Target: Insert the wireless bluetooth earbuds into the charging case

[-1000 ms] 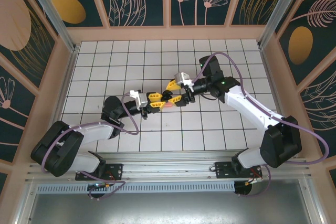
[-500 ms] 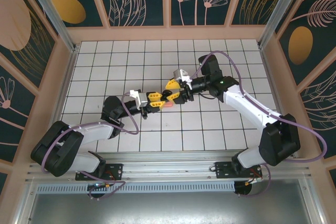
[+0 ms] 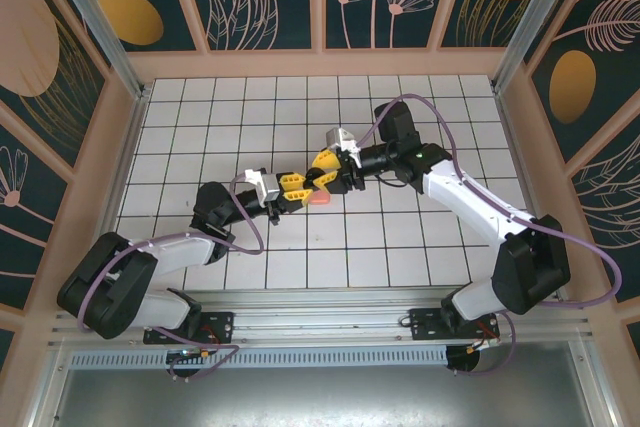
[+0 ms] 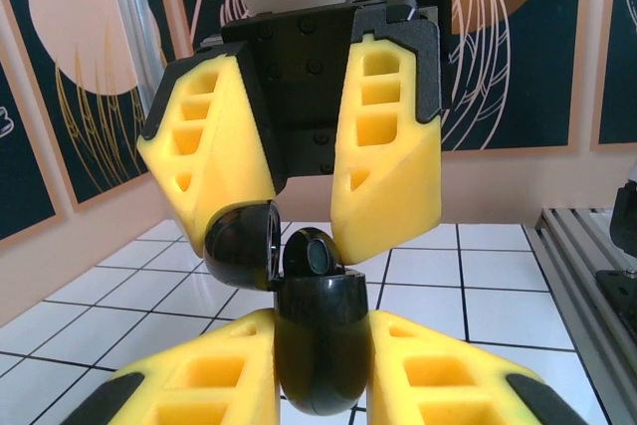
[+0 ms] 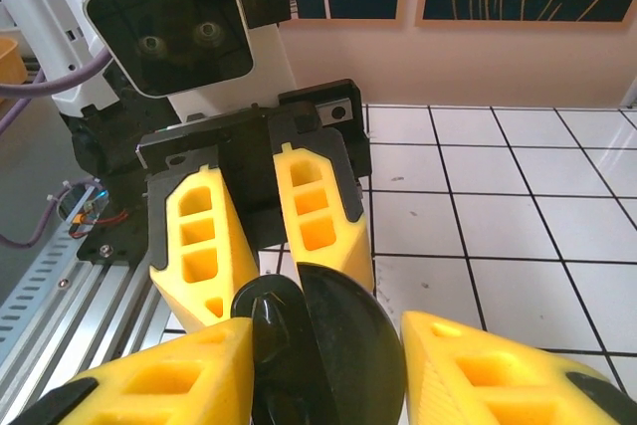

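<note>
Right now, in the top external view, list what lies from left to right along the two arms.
Left arm's shoulder → left wrist camera → left end effector, clamped on the black charging case → right end effector → right wrist camera → right arm's shoulder.

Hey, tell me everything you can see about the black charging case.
The black charging case is a glossy, rounded shell, plastic by its look. It lies on its side above the tiled table, clamped at its lower body between the left claw's yellow fingers. Its domed lid is hinged open to one side. A dark rounded piece, probably an earbud, sits in its mouth. The right claw reaches in from opposite, jaws apart, one yellow finger seemingly against the lid.
</note>
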Controlling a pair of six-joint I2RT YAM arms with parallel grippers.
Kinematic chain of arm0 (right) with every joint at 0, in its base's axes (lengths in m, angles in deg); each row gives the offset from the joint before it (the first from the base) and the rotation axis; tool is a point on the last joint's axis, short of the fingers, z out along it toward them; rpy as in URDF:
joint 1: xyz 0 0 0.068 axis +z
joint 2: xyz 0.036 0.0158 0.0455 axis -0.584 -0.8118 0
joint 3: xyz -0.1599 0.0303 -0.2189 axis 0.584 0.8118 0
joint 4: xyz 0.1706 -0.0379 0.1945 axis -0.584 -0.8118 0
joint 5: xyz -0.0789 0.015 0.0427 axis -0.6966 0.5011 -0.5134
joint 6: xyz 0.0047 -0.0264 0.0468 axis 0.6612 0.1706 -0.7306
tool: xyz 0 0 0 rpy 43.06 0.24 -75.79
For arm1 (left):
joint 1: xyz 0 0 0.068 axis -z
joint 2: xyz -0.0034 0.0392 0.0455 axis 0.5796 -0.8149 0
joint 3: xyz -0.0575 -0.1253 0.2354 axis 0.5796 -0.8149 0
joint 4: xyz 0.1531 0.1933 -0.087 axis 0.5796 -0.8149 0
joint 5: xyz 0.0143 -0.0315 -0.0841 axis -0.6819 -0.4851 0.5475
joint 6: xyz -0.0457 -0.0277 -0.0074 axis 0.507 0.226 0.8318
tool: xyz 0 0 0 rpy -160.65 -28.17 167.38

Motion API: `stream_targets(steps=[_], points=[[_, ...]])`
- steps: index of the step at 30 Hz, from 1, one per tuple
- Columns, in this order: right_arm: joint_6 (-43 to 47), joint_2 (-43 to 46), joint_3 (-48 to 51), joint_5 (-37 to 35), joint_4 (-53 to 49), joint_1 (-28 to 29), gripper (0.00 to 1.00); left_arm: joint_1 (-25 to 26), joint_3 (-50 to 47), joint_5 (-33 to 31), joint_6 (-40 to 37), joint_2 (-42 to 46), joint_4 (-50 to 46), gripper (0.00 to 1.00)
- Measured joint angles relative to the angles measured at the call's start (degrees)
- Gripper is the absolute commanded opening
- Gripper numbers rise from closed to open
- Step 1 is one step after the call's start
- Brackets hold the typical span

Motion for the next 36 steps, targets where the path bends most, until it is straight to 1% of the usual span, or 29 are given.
stream_targets(steps=[11, 19, 29, 33, 36], points=[[3.2, 0.3, -0.7, 0.1, -4.9, 0.0, 0.44, 0.6, 0.0, 0.0, -0.2, 0.7, -2.0, 0.22], [4.3, 3.1, 0.1, 0.1, -6.2, -0.2, 0.47, 0.7, 0.3, -0.1, -0.2, 0.7, -2.1, 0.22], [4.7, 6.3, 2.2, 0.5, -7.0, -0.2, 0.46, 0.7, 0.5, -0.9, 0.4, 0.6, -2.2, 0.23], [0.6, 9.5, 6.4, -0.5, -2.8, -1.5, 0.46, 0.7, 1.3, -2.4, 2.4, -0.5, -2.7, 0.22], [-6.6, 12.8, 11.3, -3.5, 3.7, -3.9, 0.48, 0.7, 4.4, -4.5, 5.1, -2.7, -6.2, 0.22]])
